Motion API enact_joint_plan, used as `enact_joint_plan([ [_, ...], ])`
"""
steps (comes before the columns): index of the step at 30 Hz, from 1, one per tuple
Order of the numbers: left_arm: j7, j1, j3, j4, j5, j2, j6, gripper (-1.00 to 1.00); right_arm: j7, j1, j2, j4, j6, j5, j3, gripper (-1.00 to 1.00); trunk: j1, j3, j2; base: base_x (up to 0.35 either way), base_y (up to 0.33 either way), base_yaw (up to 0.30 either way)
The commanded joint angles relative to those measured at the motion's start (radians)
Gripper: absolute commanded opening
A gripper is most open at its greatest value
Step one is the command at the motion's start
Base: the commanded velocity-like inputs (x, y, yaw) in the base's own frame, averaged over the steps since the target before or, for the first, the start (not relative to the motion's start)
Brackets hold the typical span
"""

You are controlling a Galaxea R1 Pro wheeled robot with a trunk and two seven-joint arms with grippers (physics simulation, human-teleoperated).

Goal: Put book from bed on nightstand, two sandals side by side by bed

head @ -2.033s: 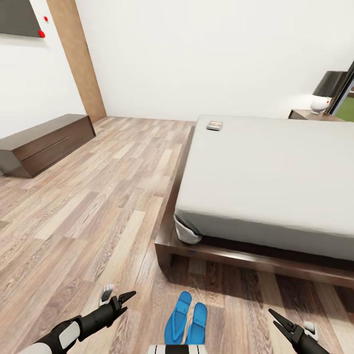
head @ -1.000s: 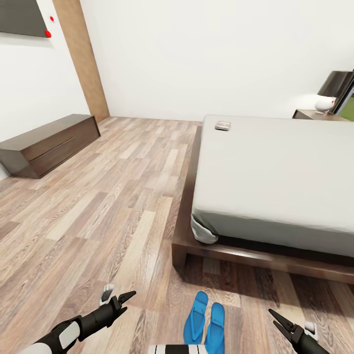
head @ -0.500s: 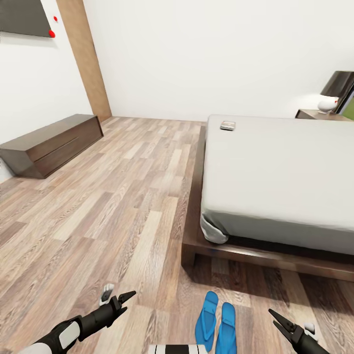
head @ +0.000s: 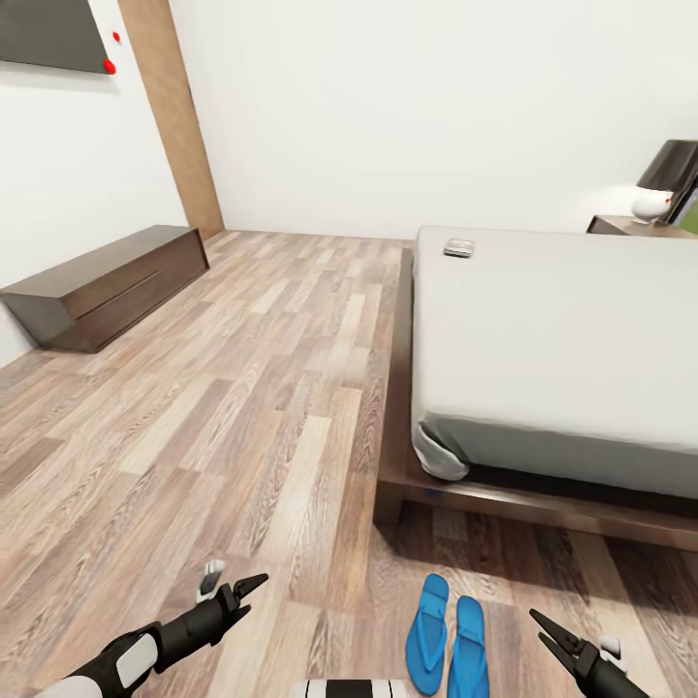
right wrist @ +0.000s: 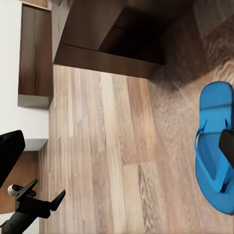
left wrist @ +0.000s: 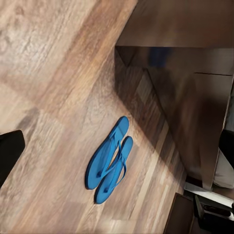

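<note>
The two sandals (head: pixel 448 640), bright blue, lie side by side on the wood floor just off the foot corner of the bed (head: pixel 562 339), between my two arms. They also show as a pair (left wrist: pixel 109 161) in the left wrist view, and one sandal (right wrist: pixel 214 151) in the right wrist view. The book (head: pixel 459 248) lies flat near the far left corner of the pale grey mattress. A nightstand (head: pixel 625 225) stands beyond the bed's far right. My left gripper (head: pixel 254 593) is open and empty over the floor, left of the sandals. My right gripper (head: pixel 538 625) is open and empty to their right.
A long low dark cabinet (head: pixel 107 281) stands against the left wall, beside a brown door (head: pixel 174 116). A dark-shaded lamp (head: pixel 669 170) sits on the nightstand. The dark bed frame (head: pixel 485 494) juts out low at the foot. Open plank floor (head: pixel 242 388) stretches left of the bed.
The whole picture has slid rightward, so the camera has moved; bed, book and sandals sit further right in view. Both arms hold the same open pose.
</note>
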Motion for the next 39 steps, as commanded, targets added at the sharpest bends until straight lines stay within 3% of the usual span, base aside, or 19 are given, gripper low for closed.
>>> enact_joint_plan([
  [1,-0.002,0.000,0.005,0.000,0.000,0.000,0.009,1.00,0.003,-0.001,-0.001,0.000,0.011,-0.010,0.007,1.00,0.000,-0.001,0.000,0.000,0.145,0.000],
  [8,-0.002,0.000,0.005,0.000,0.000,0.000,0.009,1.00,0.003,-0.001,-0.001,0.000,0.011,-0.010,0.007,1.00,0.000,-0.001,0.000,0.000,0.145,-0.035],
  [30,-0.002,0.000,0.005,0.000,0.000,0.000,0.009,1.00,0.003,-0.001,-0.001,0.000,0.011,-0.010,0.007,1.00,0.000,-0.001,0.000,0.000,0.145,-0.218],
  [39,-0.002,0.000,0.005,0.000,0.000,0.000,0.009,1.00,0.003,-0.001,-0.001,0.000,0.011,-0.010,0.006,1.00,0.000,-0.001,0.000,0.000,0.146,-0.061],
])
